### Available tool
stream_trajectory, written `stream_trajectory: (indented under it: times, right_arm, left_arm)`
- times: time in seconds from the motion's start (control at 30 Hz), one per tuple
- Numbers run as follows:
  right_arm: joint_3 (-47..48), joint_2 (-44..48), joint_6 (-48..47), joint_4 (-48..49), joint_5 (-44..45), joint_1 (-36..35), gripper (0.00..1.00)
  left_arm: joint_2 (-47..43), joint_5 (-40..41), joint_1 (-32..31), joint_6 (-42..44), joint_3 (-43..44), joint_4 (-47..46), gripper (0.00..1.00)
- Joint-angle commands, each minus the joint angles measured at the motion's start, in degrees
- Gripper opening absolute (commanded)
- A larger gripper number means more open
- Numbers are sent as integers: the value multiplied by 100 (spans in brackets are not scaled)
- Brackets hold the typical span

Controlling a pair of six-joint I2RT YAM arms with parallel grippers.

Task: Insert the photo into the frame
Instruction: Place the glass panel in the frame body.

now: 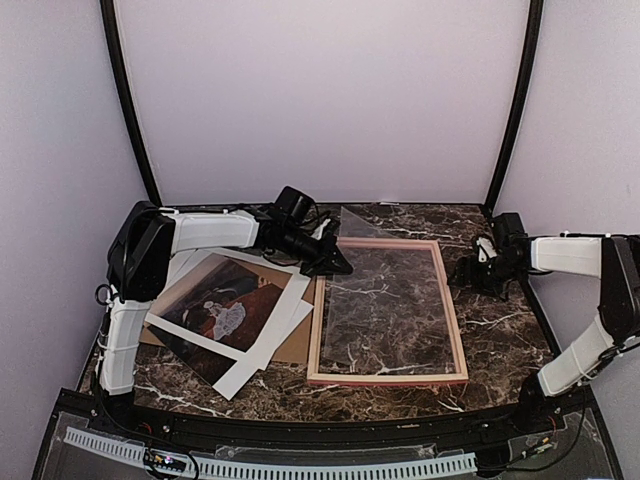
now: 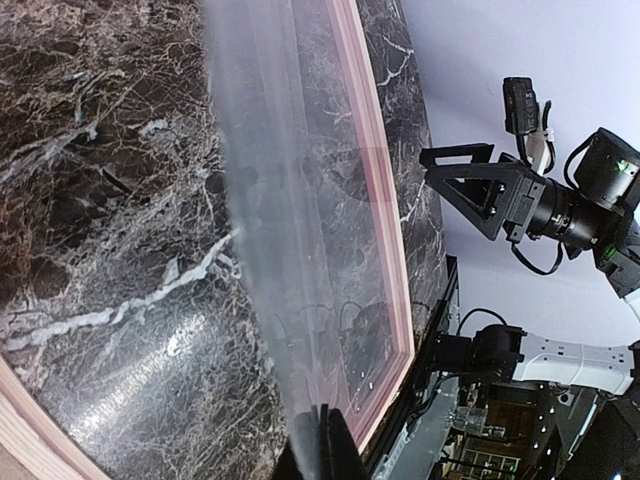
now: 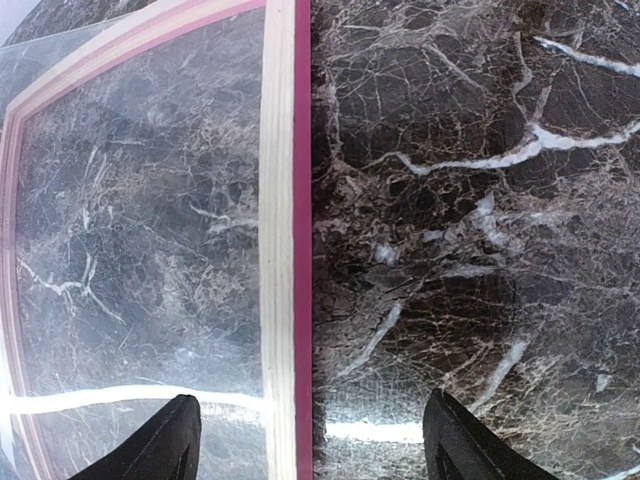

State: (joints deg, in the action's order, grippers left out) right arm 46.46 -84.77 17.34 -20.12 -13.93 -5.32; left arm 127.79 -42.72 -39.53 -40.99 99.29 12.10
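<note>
Marble table (image 1: pixel 500 330): L gripper (image 1: pixel 338 262) is pinching clear sheet (image 2: pixel 270 250) tilted over frame (image 1: pixel 385 379); R gripper (image 3: pixel 310 400) is hovering, fingers spread. Rec. lowering flat, inside rails.

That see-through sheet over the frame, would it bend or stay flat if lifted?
Probably fairly stiff: the clear sheet stands up off the frame at its far corner without drooping. Likely light, since it looks very thin. Its glossy face may slip.

You have one photo (image 1: pixel 225 305), one pink frame (image 1: pixel 385 378), one clear sheet (image 1: pixel 362 224), one brown cardboard board (image 1: pixel 297 347), one white mat (image 1: pixel 270 345), and two claws: left claw (image 1: pixel 337 264), right claw (image 1: pixel 469 272).
</note>
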Motion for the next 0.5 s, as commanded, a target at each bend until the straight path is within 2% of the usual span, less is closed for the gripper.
stream_trajectory:
  times: [0.0,0.47]
  right_arm:
    - [-23,-31,-64,109,-13,-39,77]
    - [-31,-48,-73,119,-18,-38,77]
  left_arm:
    - [-72,-318,-2,-91,105,38,3]
    - [-74,-399,-2,-204,-7,-11,5]
